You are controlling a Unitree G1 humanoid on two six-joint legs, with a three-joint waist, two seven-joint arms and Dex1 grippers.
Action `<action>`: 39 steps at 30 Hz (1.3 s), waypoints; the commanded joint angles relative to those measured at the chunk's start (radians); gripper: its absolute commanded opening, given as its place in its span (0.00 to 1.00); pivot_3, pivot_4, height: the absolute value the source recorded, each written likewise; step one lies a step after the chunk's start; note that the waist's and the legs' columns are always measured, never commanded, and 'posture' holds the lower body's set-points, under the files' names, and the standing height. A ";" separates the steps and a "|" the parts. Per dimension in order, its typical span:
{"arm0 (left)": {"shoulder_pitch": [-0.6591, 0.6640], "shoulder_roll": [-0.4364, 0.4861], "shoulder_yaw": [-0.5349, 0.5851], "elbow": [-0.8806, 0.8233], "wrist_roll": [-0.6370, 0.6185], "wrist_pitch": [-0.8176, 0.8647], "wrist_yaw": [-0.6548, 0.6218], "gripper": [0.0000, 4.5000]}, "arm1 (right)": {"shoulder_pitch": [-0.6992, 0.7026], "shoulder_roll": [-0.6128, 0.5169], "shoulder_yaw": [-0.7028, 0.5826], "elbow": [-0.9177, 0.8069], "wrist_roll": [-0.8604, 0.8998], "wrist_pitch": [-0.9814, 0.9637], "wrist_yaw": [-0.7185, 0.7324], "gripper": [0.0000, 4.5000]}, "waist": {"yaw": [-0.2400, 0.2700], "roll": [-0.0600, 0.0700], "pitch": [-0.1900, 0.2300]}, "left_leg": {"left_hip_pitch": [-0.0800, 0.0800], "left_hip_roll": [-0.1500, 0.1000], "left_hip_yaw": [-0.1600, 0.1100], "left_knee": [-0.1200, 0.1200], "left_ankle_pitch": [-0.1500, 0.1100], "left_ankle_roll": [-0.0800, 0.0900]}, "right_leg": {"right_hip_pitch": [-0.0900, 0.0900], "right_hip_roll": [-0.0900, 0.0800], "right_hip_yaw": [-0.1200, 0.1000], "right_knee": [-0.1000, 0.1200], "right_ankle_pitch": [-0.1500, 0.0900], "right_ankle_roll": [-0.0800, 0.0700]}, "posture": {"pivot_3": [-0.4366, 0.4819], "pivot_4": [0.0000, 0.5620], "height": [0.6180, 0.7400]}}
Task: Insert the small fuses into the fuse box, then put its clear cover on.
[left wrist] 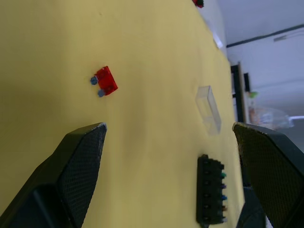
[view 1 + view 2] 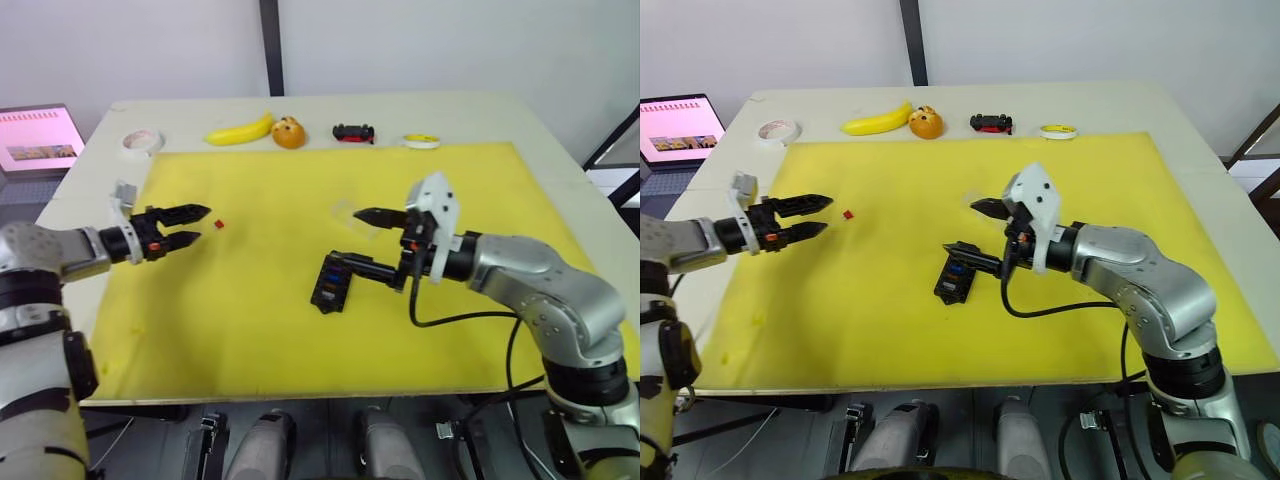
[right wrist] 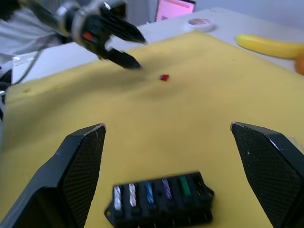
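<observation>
Fuse box (image 2: 331, 283) on the mat (image 2: 250, 340), loose fuse (image 2: 220, 226) well to its left, clear cover (image 2: 348, 212) just behind it, toy car (image 2: 353, 132) far behind it

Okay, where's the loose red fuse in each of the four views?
Left eye view: red fuse on the yellow mat, just beyond the left gripper.
Right eye view: same spot, ahead of that gripper.
Left wrist view: upper left, beyond the open fingers.
Right wrist view: small, upper middle.
Shared landmark: the black fuse box.
</observation>
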 commanded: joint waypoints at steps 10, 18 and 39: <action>-0.066 -0.031 0.071 0.177 0.068 -0.114 -0.050 1.00 | -0.072 0.067 0.075 -0.003 -0.072 -0.021 -0.056 0.99 | -0.002 0.000 0.000 | 0.000 0.000 0.000 0.000 0.000 0.000 | -0.001 0.000 0.000 0.001 0.000 0.000 | 0.48 0.27 1.00; -0.075 -0.075 0.113 0.224 0.095 -0.178 -0.027 1.00 | -0.100 0.089 0.085 0.030 -0.107 -0.031 -0.057 0.99 | 0.002 0.000 0.000 | 0.000 0.000 0.000 0.000 0.000 0.000 | -0.001 0.000 0.000 0.001 0.000 0.000 | 0.48 0.27 1.00; -0.095 -0.180 0.177 0.292 0.148 -0.287 0.081 1.00 | -0.109 0.052 0.057 0.036 -0.118 -0.016 -0.046 0.99 | 0.008 0.000 -0.002 | 0.001 -0.002 -0.002 0.001 0.001 -0.001 | 0.002 -0.001 -0.001 0.002 0.000 0.000 | 0.48 0.27 1.00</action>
